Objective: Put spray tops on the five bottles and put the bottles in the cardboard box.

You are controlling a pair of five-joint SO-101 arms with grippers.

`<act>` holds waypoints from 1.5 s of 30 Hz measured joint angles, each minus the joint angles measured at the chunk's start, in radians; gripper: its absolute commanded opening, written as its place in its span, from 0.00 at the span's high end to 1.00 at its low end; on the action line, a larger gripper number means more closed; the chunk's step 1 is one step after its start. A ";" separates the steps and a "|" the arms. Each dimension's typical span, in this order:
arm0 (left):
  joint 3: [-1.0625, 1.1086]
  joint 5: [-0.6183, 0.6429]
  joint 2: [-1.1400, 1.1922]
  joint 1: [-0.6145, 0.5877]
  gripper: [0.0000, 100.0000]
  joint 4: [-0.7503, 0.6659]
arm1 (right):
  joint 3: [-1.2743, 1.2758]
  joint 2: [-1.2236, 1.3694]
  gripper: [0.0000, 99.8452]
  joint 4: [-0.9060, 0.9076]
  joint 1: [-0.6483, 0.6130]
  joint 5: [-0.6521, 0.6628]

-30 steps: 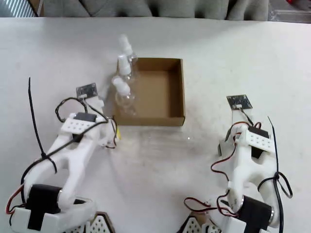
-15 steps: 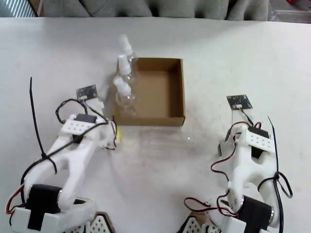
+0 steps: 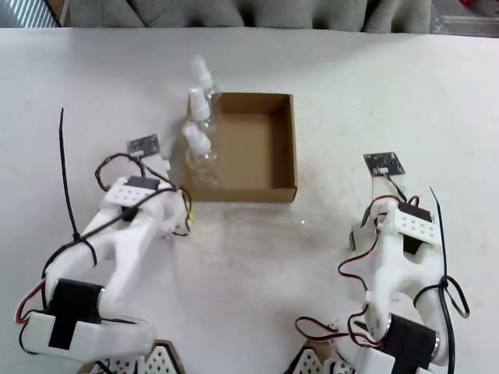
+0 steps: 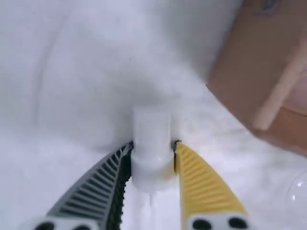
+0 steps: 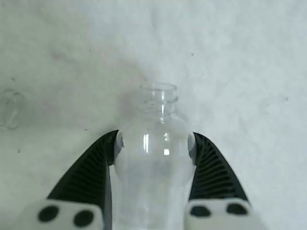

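Observation:
In the left wrist view my left gripper (image 4: 152,146) is shut on a white spray top (image 4: 151,158), held just above the table beside the cardboard box (image 4: 268,72). My right gripper (image 5: 154,136) is shut on a clear bottle (image 5: 154,158) whose neck is open and has no top. In the high view the open cardboard box (image 3: 282,148) sits at the table's middle. Three clear bottles with white spray tops (image 3: 196,139) stand along its left wall. The left arm (image 3: 132,210) is just left of the box's front corner, and the right arm (image 3: 398,234) is to the box's front right.
The curved edge of a clear bottle (image 4: 297,191) shows near the box in the left wrist view. A faint clear bottle (image 5: 9,110) lies on the table in the right wrist view. A small dark camera board is mounted on each arm.
The left arm has shifted slightly up and to the right, toward the box, with the spray top in its gripper. The right arm has not moved.

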 measured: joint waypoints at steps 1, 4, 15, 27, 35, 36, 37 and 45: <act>0.000 -0.012 0.000 0.000 0.98 0.002 | 0.000 0.000 0.98 0.000 0.000 0.000; 0.000 -0.025 0.000 0.000 0.98 0.002 | 0.000 0.000 0.98 0.000 0.000 0.000; -0.008 -0.164 -0.023 -0.002 0.98 0.083 | 0.000 -0.006 0.98 0.000 0.000 0.000; 0.087 -0.173 -0.238 -0.003 0.98 0.095 | -0.048 -0.425 0.98 0.123 0.064 -0.003; 0.072 -0.307 -0.253 -0.114 0.98 0.121 | 0.014 -0.664 0.98 0.054 0.049 -0.092; 0.060 -0.315 -0.253 -0.129 0.98 0.132 | 0.020 -0.677 0.98 0.018 0.038 -0.146; 0.043 -0.315 -0.253 -0.144 0.98 0.147 | 0.023 -0.689 0.98 -0.017 0.028 -0.203; -0.092 -0.318 -0.253 -0.213 0.98 0.272 | 0.044 -0.713 0.98 -0.319 -0.058 -0.427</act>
